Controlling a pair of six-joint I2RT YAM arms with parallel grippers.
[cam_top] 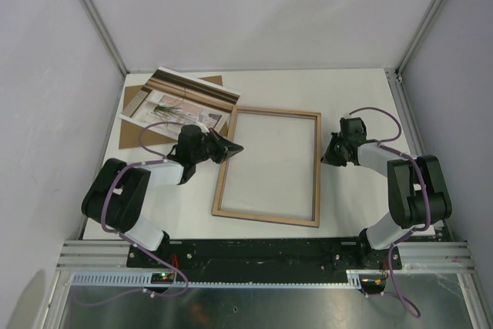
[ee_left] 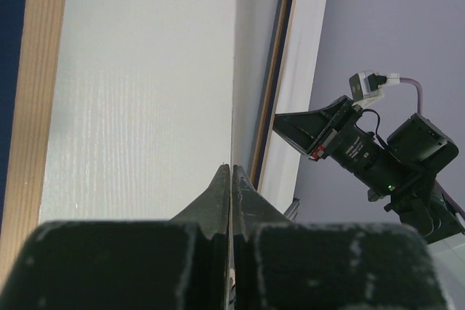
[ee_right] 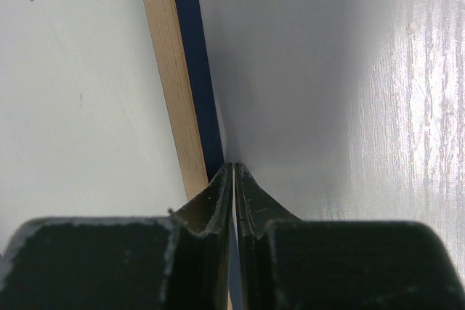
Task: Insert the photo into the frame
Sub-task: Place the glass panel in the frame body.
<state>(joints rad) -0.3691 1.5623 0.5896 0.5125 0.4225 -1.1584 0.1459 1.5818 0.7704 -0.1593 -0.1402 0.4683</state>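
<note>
A white table (cam_top: pixel 347 98) sits inside pale walls (cam_top: pixel 254 5), with both arms bolted at its near edge. The frame (cam_top: pixel 277 112) lies flat around the middle of the table, light wood side up, with bare tabletop showing through its opening. The photo (cam_top: pixel 181 102) is right beside it, near the far-left corner. It lies partly on a brown backing board (cam_top: pixel 132 132), and its near-right corner reaches close to the frame's far-left corner. The left gripper (cam_top: pixel 233 148) points right and reaches over the frame's left rail towards its far end. Its jaws are pressed fully together, tips meeting in a point, and they hold the edge of a thin clear sheet. The right gripper (cam_top: pixel 325 156) points left at the frame's right rail, at or just beside its outer edge. Its jaws are all but together, with only a hairline slit between the tips. In the right wrist view the rail's wood and navy strips run straight down to those tips and a sliver shows through the slit. Whether the tips pinch the rail or only rest against it cannot be told.
</note>
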